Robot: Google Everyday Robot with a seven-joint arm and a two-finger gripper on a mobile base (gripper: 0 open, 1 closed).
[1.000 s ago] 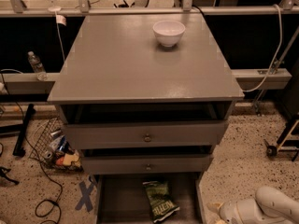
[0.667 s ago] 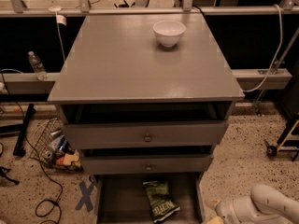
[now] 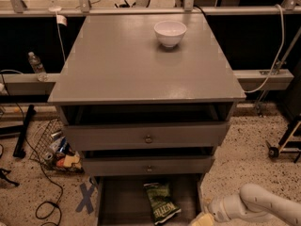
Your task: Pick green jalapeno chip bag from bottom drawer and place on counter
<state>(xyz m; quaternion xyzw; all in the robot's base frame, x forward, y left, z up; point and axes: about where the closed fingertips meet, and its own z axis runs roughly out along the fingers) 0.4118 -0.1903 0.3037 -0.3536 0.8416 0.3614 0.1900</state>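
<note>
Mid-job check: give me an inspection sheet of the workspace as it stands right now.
Surface: counter holds only a white bowl, near its back edge.
Job's things: chip bag lies on the floor of the open bottom drawer, right of middle; not yet picked.
Clutter: wire basket of cans on the floor at left; water bottle on the left ledge; blue tape cross on the floor.
Grippers: gripper low at the picture's bottom edge, beside the drawer's right wall, apart from the bag.
Cables: black cable on the floor at left; white cable hanging at right.
Surroundings: speckled floor; wheeled stand at right.
</note>
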